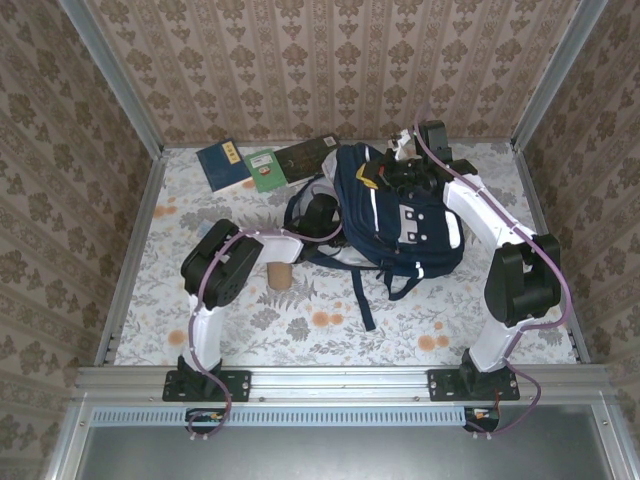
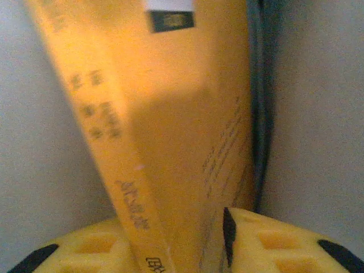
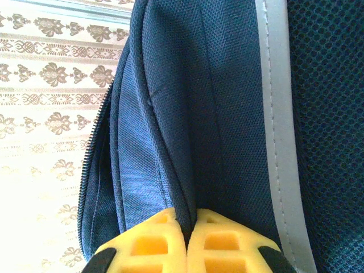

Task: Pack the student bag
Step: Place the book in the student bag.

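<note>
Bag (image 1: 400,215) lay right of table centre, mouth facing left. Fabric looked soft and floppy, probably light, and likely to sag unless held by a seam or rim. Right gripper (image 3: 186,227) was pressed together on a fold of navy cloth. Left gripper (image 2: 182,242) straddled a yellow book (image 2: 170,114) against the lining; grip could not be told. Books (image 1: 265,170) lay back left, a brown roll (image 1: 280,275) beside the left arm. Loose straps (image 1: 365,300) might snag.

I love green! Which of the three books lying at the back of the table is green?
The middle book, lying between the blue book on its left and the dark brown book beside the student bag.
</note>
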`<state>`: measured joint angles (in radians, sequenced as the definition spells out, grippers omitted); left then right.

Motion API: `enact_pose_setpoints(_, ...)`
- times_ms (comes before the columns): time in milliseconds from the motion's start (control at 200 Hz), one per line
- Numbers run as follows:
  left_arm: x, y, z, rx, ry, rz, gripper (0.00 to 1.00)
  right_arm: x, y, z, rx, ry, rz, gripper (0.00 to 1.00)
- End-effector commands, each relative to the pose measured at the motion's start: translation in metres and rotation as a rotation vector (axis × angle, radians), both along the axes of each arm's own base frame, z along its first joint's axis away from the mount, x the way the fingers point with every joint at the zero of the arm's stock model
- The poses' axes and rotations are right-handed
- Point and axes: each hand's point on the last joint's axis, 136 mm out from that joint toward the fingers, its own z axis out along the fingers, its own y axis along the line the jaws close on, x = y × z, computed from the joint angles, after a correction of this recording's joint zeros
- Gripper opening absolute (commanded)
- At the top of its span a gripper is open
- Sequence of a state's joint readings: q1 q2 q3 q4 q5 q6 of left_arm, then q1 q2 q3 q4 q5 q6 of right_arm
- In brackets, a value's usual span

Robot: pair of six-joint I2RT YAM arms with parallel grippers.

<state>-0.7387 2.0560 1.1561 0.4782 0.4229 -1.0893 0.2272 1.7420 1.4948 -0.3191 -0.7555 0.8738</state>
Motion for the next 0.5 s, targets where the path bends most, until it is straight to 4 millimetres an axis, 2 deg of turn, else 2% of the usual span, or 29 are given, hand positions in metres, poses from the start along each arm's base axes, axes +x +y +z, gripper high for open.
enact_pose_setpoints(0,-0.001,0.009,0.010,0.053,-0.027,-0.017,0.54,-0.016,0.016,0.029,0.058,-0.083,0.107,0.00)
enact_pose_setpoints(85,0.001,0.024,0.019,0.105,-0.043,0.001,0.63,-0.018,0.012,0.022,0.036,-0.074,0.110,0.00)
enact_pose_setpoints(170,0.001,0.040,0.025,0.151,-0.052,0.018,0.69,-0.021,0.006,0.013,0.011,-0.063,0.111,0.00)
enact_pose_setpoints(325,-0.001,0.065,0.042,0.181,-0.076,0.041,0.74,-0.028,-0.006,-0.005,-0.025,-0.037,0.116,0.00)
enact_pose_setpoints(490,-0.005,0.080,0.058,0.197,-0.097,0.053,0.76,-0.047,-0.018,-0.028,-0.125,0.001,0.163,0.00)
